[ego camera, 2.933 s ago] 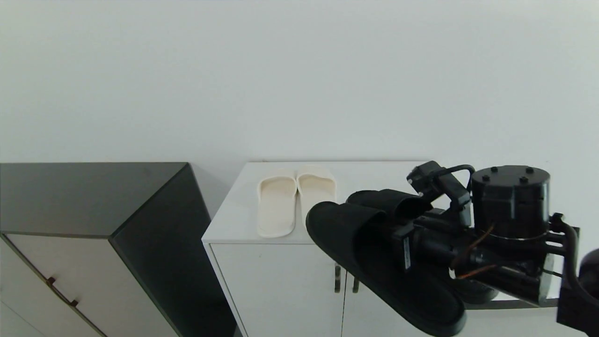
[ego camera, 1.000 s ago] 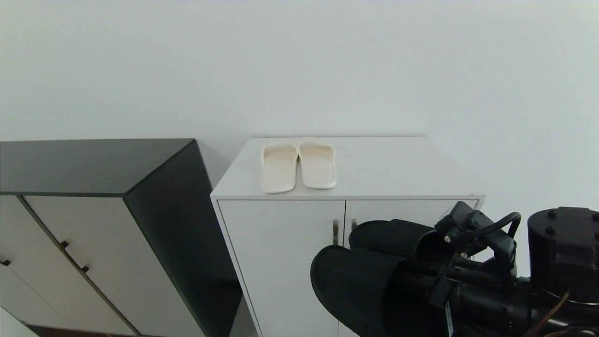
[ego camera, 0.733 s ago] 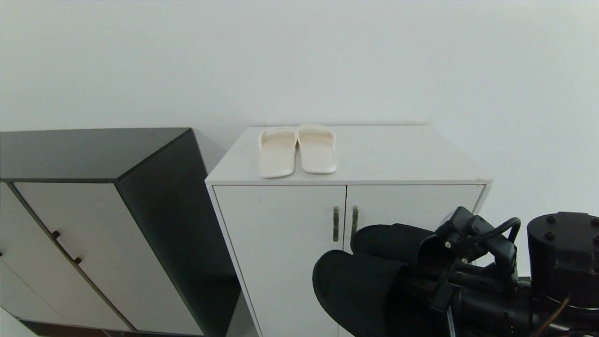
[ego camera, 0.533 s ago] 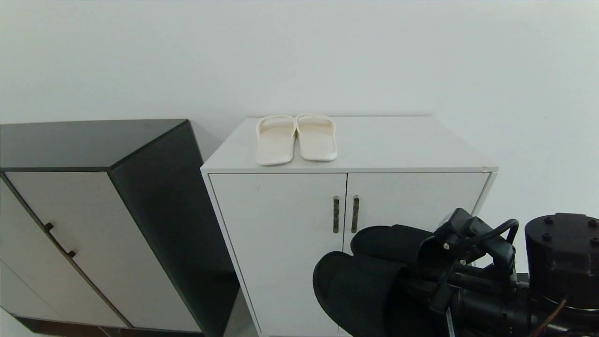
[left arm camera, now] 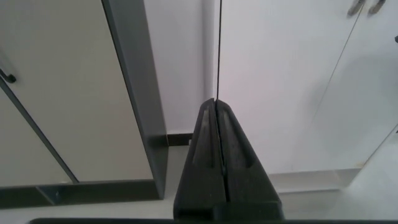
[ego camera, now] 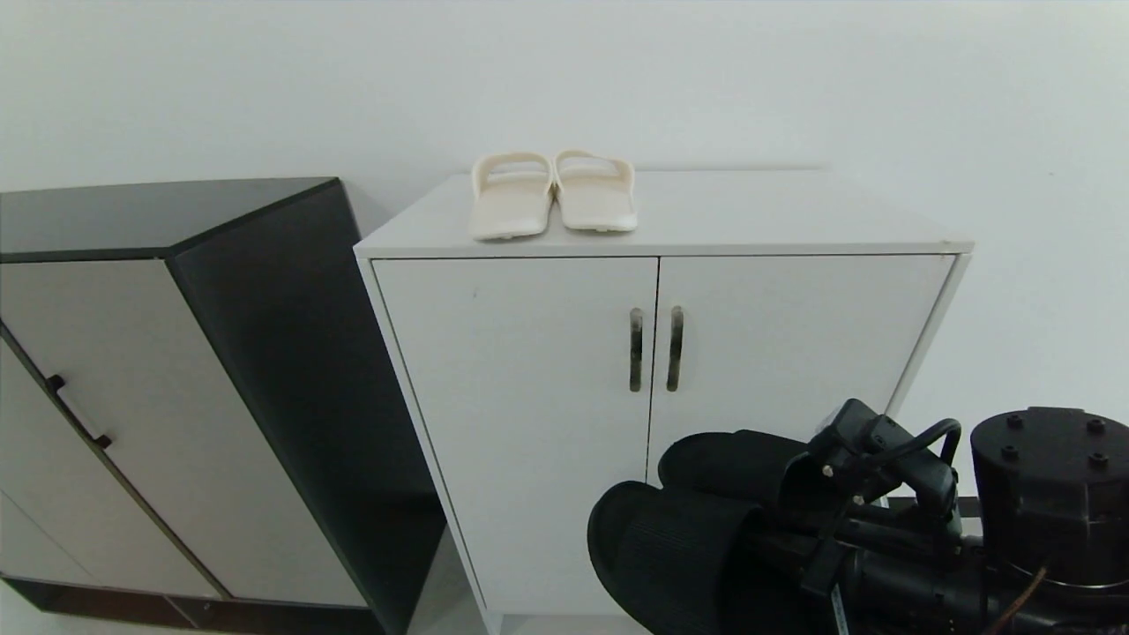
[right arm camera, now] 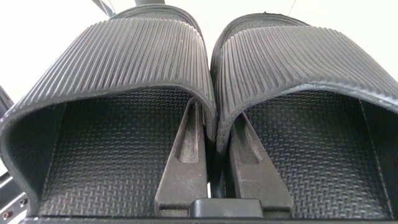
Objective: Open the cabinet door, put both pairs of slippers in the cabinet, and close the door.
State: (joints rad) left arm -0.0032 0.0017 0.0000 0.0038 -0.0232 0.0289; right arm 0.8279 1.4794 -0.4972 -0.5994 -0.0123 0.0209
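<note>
The right gripper (right arm camera: 216, 115) is clamping the black slippers (ego camera: 697, 529) together by their inner walls, one finger inside each. It is holding them low in front of the white cabinet (ego camera: 520, 414), before its right door. Both doors are sitting shut, with their handles (ego camera: 654, 349) side by side. The cream slippers (ego camera: 553, 194) are lying on the cabinet's top. The left gripper (left arm camera: 216, 109), fingers pressed together, is pointing toward the cabinet's lower left side.

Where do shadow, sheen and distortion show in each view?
Head view: soft, even light; side edges of the white cabinet converge toward the floor; the dark cabinet has a darker shadow low on its side. Right wrist view: black slippers dark against a glaring background. Left wrist view: left gripper dark against bright surroundings.
</note>
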